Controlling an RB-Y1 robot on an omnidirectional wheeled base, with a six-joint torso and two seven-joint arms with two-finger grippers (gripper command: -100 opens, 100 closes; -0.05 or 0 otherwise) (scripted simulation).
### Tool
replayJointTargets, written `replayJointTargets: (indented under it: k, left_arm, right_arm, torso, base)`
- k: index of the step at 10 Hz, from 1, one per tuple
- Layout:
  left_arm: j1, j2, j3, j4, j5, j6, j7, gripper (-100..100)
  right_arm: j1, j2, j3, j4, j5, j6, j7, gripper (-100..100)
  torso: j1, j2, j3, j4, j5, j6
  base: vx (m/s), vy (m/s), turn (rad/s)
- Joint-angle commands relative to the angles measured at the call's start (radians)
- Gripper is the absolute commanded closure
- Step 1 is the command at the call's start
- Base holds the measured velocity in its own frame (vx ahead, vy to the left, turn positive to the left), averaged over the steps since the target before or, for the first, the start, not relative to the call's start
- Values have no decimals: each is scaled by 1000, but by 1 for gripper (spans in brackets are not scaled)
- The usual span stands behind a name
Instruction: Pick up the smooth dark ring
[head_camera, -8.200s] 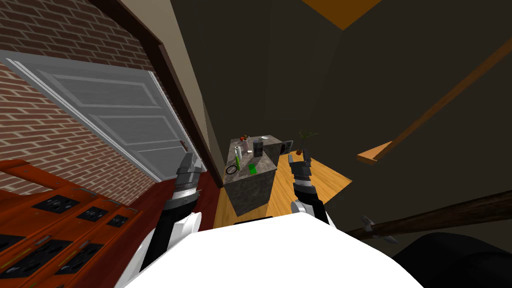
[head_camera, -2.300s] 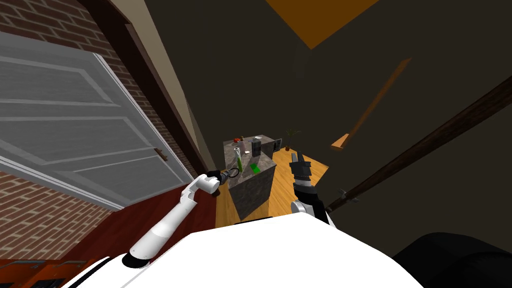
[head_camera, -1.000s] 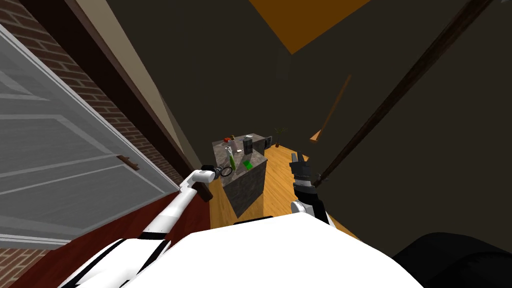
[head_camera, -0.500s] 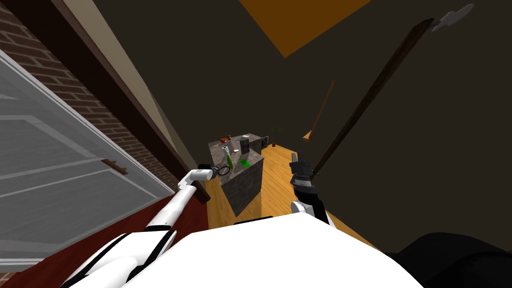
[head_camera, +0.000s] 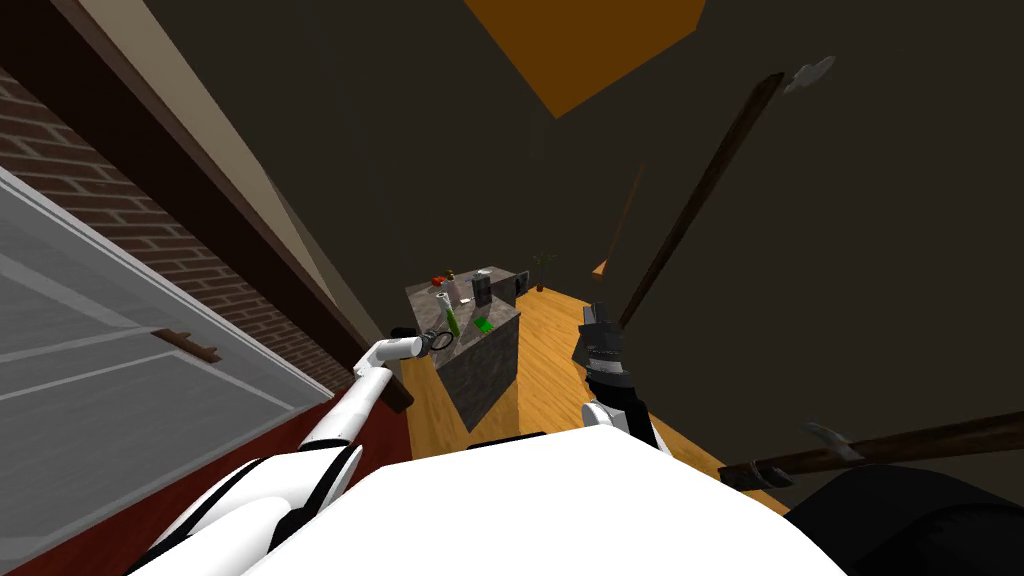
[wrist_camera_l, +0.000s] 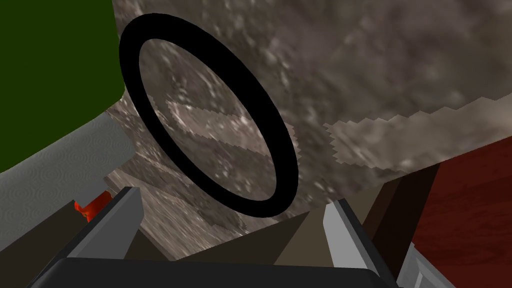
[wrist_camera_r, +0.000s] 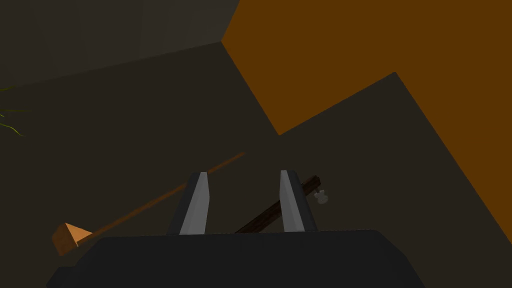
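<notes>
Ring: on the surface near its edge, straight ahead of our left hand, fingers spread, empty. Left is nearer; right hand released, well apart.

My head camera looks steeply down and forward, rolled, with the stone counter small at my 11 o'clock. My left wrist camera sits close over that counter's near corner, and both views share the black ring. My right wrist camera faces upward and shares the dark pole, which stands at my 1 o'clock.
</notes>
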Motion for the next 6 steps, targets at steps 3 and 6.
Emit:
replayJointTargets:
  k: [3, 6]
  left_arm:
    - [-48, -18, 65, 115, -1, -28, -52, -100]
    - [-48, -14, 61, 131, 0, -28, -51, 100]
  right_arm:
    - [0, 0, 0, 0, 0, 0, 0, 0]
    - [0, 0, 0, 0, 0, 0, 0, 0]
  torso:
    - [0, -2, -1, -1, 0, 0]
    - [-1, -4, -3, -1, 1, 1]
  base:
    - [-55, -10, -103]
    - [-32, 0, -28]
